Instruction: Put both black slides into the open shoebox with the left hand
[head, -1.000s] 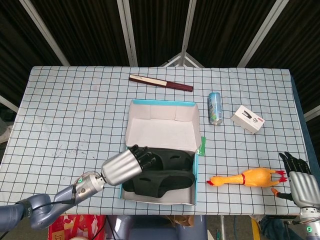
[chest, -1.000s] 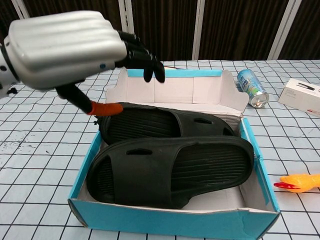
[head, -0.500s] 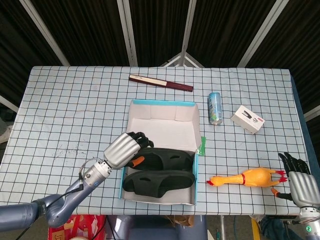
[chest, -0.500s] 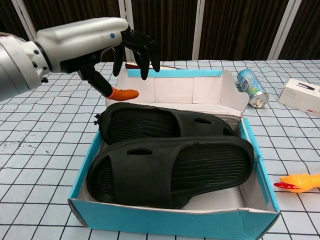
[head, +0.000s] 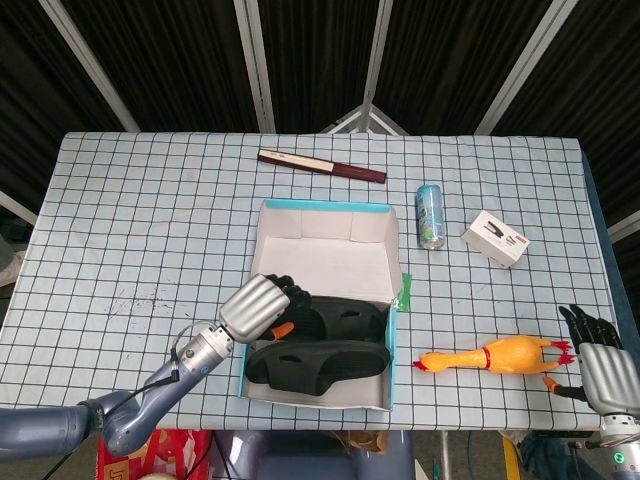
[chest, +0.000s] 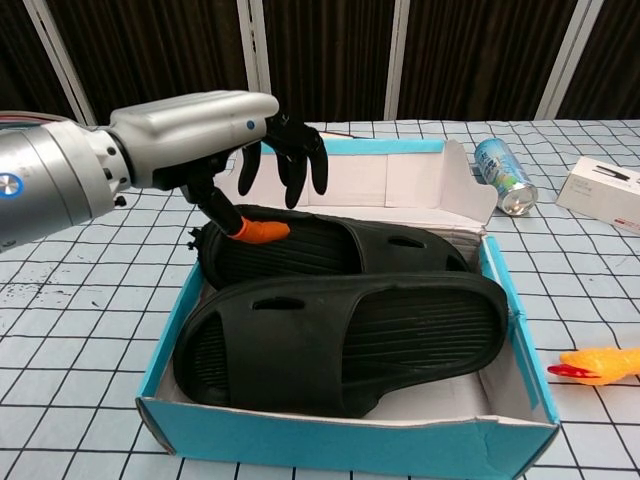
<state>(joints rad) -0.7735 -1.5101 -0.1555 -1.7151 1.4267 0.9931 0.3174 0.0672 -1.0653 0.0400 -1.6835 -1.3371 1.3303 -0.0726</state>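
Lower than about a second ago, the left hand (chest: 215, 135) has come down so that its orange thumb tip sits at, perhaps on, the heel end of the rear slide (chest: 330, 245); actual contact cannot be confirmed. Its dark fingers (chest: 295, 160) hang spread and slightly curled above that slide, gripping nothing. From the head view the same hand (head: 262, 303) sits over the left edge of the shoebox (head: 392, 340).

Both black slides lie flat inside the shoebox (chest: 350, 440), side by side and lengthwise across it, the rear one's heel to the left, the front one's to the right. The front slide (chest: 340, 340) overlaps the near edge of the rear slide. The box's white lid flap stands open at the back.

Just right of the box a rubber chicken (head: 490, 356) lies on the checked tablecloth (head: 130, 220). Behind the box's right corner lies a blue can (head: 430, 216) on its side, with a small white carton (head: 495, 238) further right. A dark red, flat stick-like object (head: 321, 166) lies near the far edge.

At the lower right corner of the head view, the right hand (head: 597, 355) rests near the rubber chicken, its fingers straight and apart, holding nothing.
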